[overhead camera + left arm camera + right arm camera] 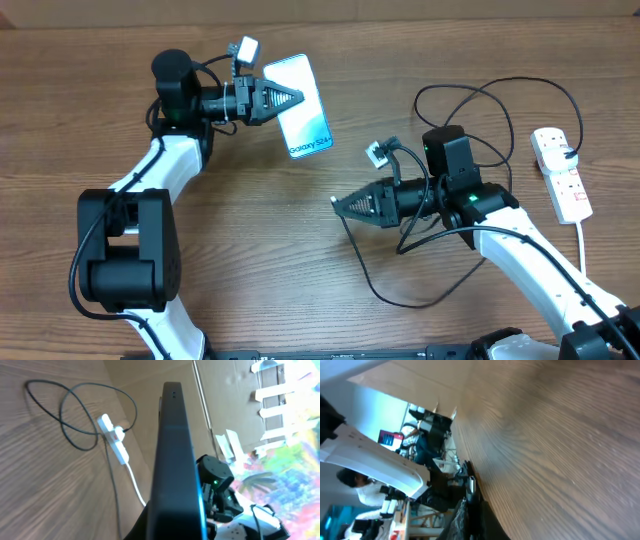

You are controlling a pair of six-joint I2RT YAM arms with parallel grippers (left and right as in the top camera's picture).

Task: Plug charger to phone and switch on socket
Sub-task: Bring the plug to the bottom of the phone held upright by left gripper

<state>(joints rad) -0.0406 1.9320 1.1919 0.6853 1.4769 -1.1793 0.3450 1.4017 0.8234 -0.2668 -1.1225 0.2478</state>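
Spreading across the right half of the wooden counter, the loose coils of the charger pass under the right arm, so its black wrist hides part of them from overhead. A brown board stands along the far edge of the counter. At the far right lies the socket, a white strip with small red marks and a white plug in it. Its thick white cord runs off toward the near edge.

The phone sits left of centre and toward the far side, held at one long edge by the left jaws, which are closed on it. From overhead its pale blue-and-white screen faces up, with dark lettering at the near end. The left wrist view shows it edge-on as a black rim with two tiny holes.

The right jaws point left, near the middle of the counter and well apart from the phone. They are drawn to a narrow tip, pinched on the end of the thin black cable, which trails from there toward the near side. The right wrist view is too blurred to show the connector itself.
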